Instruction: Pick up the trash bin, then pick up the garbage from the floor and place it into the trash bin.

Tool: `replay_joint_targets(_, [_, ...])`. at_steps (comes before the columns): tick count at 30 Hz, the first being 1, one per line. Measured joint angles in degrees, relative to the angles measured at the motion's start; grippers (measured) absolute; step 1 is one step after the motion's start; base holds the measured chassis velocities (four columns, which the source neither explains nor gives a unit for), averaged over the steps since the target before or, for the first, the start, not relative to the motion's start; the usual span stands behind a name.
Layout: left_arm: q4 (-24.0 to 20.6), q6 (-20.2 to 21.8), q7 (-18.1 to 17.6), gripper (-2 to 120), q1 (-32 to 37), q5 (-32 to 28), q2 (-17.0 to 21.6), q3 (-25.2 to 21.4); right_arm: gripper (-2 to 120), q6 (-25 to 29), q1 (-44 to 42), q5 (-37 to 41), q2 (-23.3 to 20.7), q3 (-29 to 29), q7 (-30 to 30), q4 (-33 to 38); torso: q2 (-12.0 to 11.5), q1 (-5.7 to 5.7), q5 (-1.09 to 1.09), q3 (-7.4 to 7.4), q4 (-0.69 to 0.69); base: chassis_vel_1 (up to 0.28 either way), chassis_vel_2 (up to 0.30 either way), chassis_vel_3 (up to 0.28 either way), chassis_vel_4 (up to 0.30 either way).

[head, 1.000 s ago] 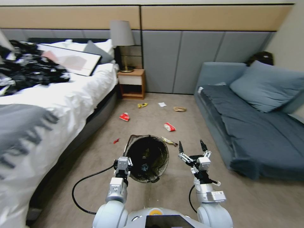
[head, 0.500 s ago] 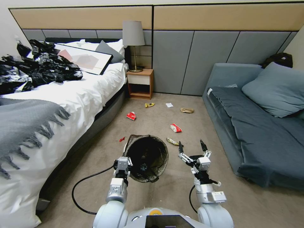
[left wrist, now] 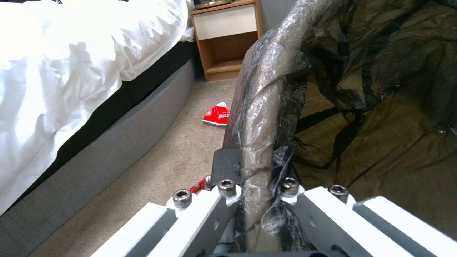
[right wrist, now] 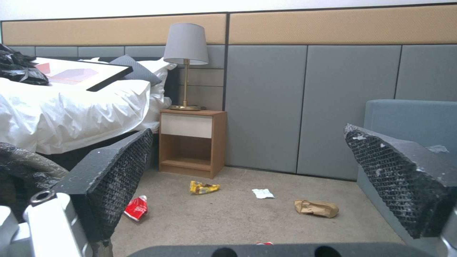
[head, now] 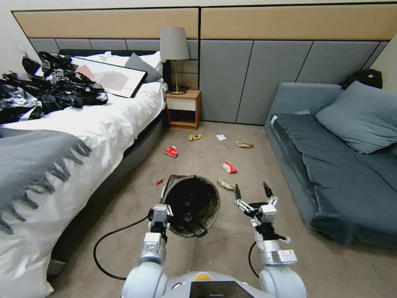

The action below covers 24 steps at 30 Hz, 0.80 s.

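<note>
Trash bin (head: 191, 205) being held off floor at rim by left end effector (head: 160, 215), fingers pinching rim; bin tilted, mouth facing up toward head camera, long axis leaning away. Black liner crumpled over rim. Right end effector (head: 252, 193) being held beside bin, fingers spread. Garbage being left scattered on beige carpet (head: 198, 155): red packet (head: 171, 151), brown bag (head: 244, 144), between bed (head: 95, 124) and sofa (head: 331, 165).

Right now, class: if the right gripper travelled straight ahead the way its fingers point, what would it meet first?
The open right gripper points forward over bare carpet. Nearest ahead is probably the grey wall, slightly right of the nightstand, as its line passes above the litter; depth is uncertain.
</note>
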Motion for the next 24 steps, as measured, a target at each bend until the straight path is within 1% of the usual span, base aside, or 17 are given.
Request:
replay_joint_targets(7, [-0.1,0.0,0.0,0,0.0,0.0,-0.1,0.0,100,0.2,0.0,0.0,0.0,0.0,0.0,-0.3,0.0,0.00,0.00,0.00,0.00,0.000,0.000,0.000,0.000])
replay_joint_targets(11, [-0.1,0.0,-0.1,0,0.0,0.0,-0.2,-0.1,100,0.3,0.0,0.1,0.0,0.0,0.0,-0.5,0.0,0.00,0.00,-0.01,0.00,-0.091,0.076,0.092,-0.087])
replay_joint_targets(17, [0.0,0.0,-0.1,0,-0.1,0.0,-0.3,-0.1,100,0.4,0.3,0.3,0.0,0.0,0.0,-0.7,0.0,0.00,0.00,0.00,-0.01,-0.166,0.176,0.165,-0.165])
replay_joint_targets(24, [0.0,0.0,-0.1,0,-0.1,0.0,-0.3,-0.5,100,0.4,0.4,0.4,0.0,-0.1,0.0,-0.9,0.0,0.00,-0.01,0.00,0.01,-0.201,0.219,0.221,-0.210])
